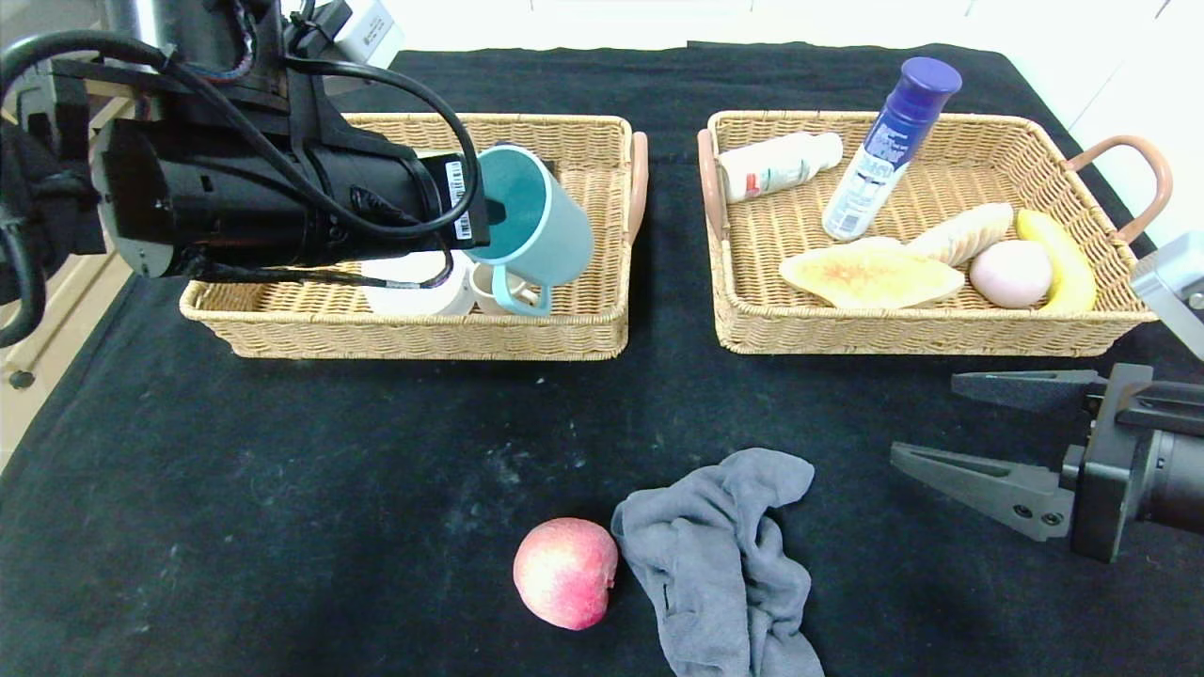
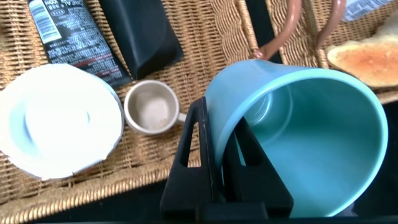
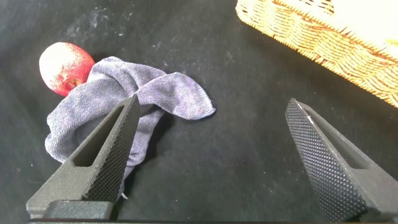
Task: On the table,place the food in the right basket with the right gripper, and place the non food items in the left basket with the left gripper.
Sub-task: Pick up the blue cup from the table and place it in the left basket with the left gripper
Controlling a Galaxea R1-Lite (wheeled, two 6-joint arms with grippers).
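My left gripper (image 1: 489,212) is shut on the rim of a teal mug (image 1: 531,226) and holds it tilted over the left basket (image 1: 423,338). In the left wrist view one finger is inside the mug (image 2: 311,137) and one outside, with my left gripper (image 2: 221,118) pinching its wall. The red-pink peach (image 1: 564,572) lies on the black table (image 1: 282,489) near the front, touching a grey cloth (image 1: 724,555). The croissant (image 1: 959,233) lies in the right basket (image 1: 922,334). My right gripper (image 1: 926,417) is open and empty at the right, pointing toward the cloth (image 3: 112,112) and peach (image 3: 62,67).
The left basket (image 2: 205,37) holds a white bowl (image 2: 59,121), a small cup (image 2: 149,107) and a black packet (image 2: 74,37). The right basket also holds a white bottle (image 1: 781,165), a blue-capped spray can (image 1: 889,146), flat bread (image 1: 870,273), a pale pink ball (image 1: 1009,273) and a banana (image 1: 1058,259).
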